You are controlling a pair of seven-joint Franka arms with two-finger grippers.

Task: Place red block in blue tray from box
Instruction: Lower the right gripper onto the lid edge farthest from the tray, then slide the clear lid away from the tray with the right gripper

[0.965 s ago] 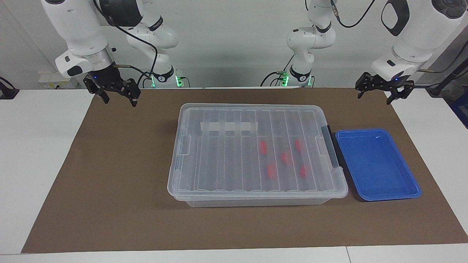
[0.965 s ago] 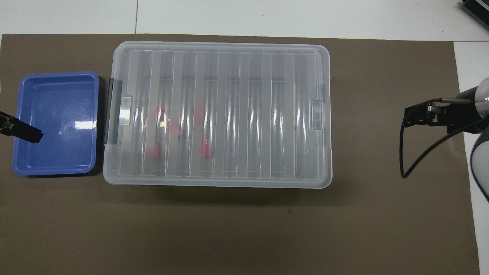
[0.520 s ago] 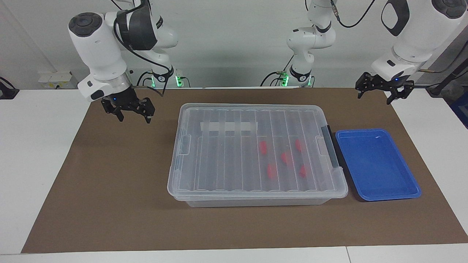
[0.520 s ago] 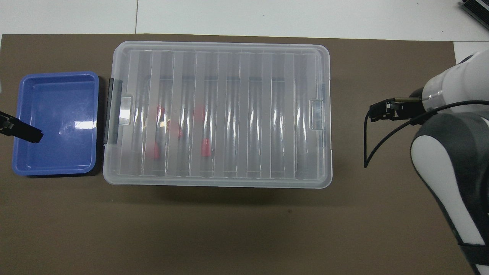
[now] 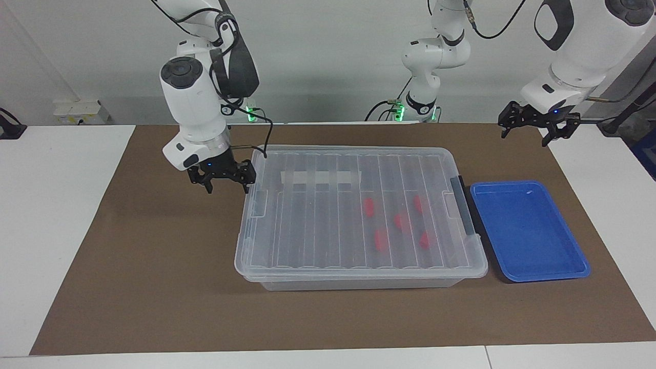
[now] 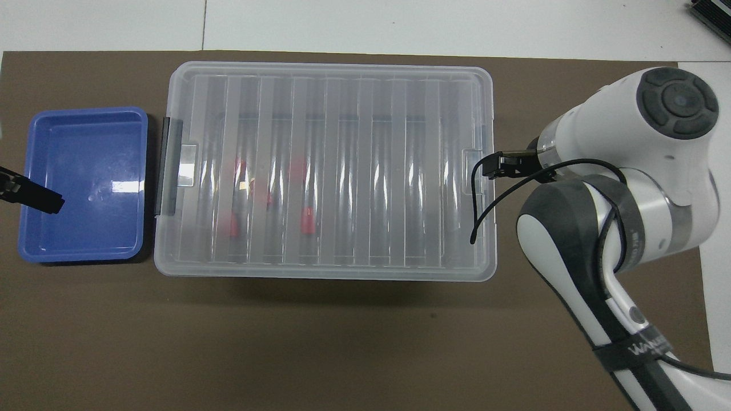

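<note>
The box [image 5: 307, 225] is a clear bin with its ribbed lid shut, on the brown mat; it also shows in the overhead view [image 6: 371, 171]. Several red blocks [image 5: 380, 239] lie inside it, toward the blue tray's end [image 6: 307, 221]. The blue tray [image 5: 528, 230] sits beside that end, nothing in it [image 6: 85, 148]. My right gripper [image 5: 222, 183] is open and hangs low over the mat, just beside the box's end at the right arm's side; it also shows in the overhead view. My left gripper [image 5: 533, 130] is open and waits in the air over the mat's edge; its tip [image 6: 34, 196] overlaps the tray from above.
A dark grey clip handle [image 5: 464, 205] holds the lid at the tray end [image 6: 165, 165]; a clear clip [image 5: 258, 202] sits at the right arm's end. The brown mat [image 5: 154, 266] covers the white table [image 5: 56, 205]. A black cable [image 6: 485, 200] loops off the right wrist over the lid.
My right arm has swung from the mat's corner toward the box and come down, its gripper now beside the box's end. The left arm, box, blocks and tray have not moved.
</note>
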